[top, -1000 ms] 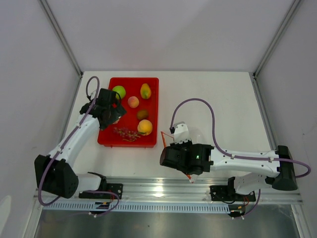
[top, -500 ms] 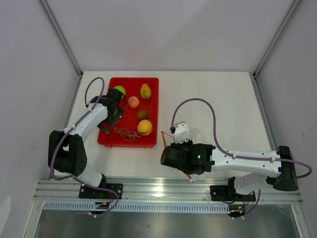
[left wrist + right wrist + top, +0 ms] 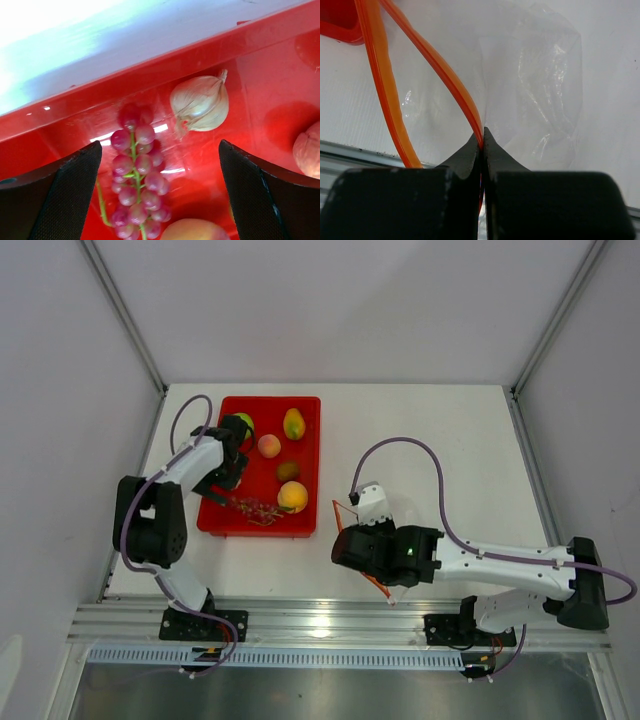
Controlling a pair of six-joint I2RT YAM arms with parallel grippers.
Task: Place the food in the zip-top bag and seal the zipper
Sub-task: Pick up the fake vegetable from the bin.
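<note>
The red tray (image 3: 260,65) is glossy plastic (it mirrors the light); the zip-top bag (image 3: 540,75) is clear crinkled film; the near-edge rail (image 3: 330,618) is brushed metal.

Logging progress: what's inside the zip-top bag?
Nothing visible through the clear zip-top bag in the right wrist view. The part behind the right gripper, jaws shut on the zipper, is hidden.

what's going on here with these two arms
The right gripper is shut on the thin orange-red zipper strip of the clear crinkly plastic bag. The left gripper hangs open over the red plastic tray, above the dark red grape bunch and pale garlic-like bulb. The bag looks empty, and no fruit is gripped.
</note>
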